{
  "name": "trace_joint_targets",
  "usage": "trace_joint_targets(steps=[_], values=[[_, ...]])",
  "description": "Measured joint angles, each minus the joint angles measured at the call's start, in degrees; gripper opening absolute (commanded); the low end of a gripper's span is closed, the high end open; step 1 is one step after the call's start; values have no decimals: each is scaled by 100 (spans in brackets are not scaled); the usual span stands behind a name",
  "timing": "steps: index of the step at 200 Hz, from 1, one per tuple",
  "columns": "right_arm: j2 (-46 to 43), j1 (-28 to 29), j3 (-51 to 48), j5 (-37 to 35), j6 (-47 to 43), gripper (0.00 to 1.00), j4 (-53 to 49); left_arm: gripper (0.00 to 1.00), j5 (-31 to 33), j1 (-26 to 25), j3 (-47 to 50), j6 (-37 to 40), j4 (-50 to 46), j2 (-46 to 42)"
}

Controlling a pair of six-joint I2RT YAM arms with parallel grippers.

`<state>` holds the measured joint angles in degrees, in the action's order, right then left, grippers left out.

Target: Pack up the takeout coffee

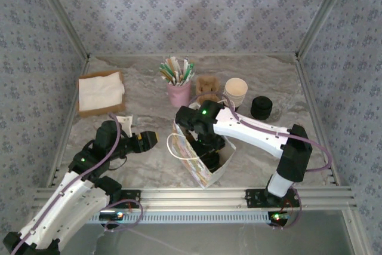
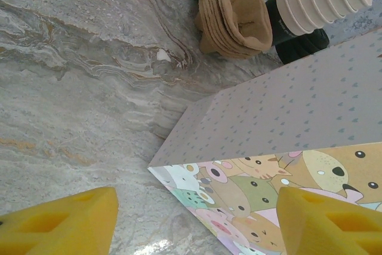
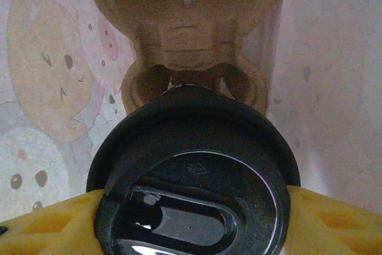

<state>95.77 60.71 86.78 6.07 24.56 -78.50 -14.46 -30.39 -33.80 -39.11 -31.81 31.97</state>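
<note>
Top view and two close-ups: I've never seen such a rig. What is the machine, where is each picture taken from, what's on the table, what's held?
These are two robot arms bolted at a table's near edge. The wide picture looks down from above and behind them; each close-up comes from a wrist camera. On the table: napkins, a pink holder of straws, pulp carriers, stacked cups, black lids and a printed bag. The right gripper, inside the bag, holds the takeout coffee close to another carrier. The left gripper is open and empty beside the bag.
</note>
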Motion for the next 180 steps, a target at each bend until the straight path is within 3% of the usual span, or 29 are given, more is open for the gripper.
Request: trace_joint_targets(steps=[180], values=[[0, -59, -76, 17, -20, 66, 160, 71, 35, 0, 0, 2, -13, -4]])
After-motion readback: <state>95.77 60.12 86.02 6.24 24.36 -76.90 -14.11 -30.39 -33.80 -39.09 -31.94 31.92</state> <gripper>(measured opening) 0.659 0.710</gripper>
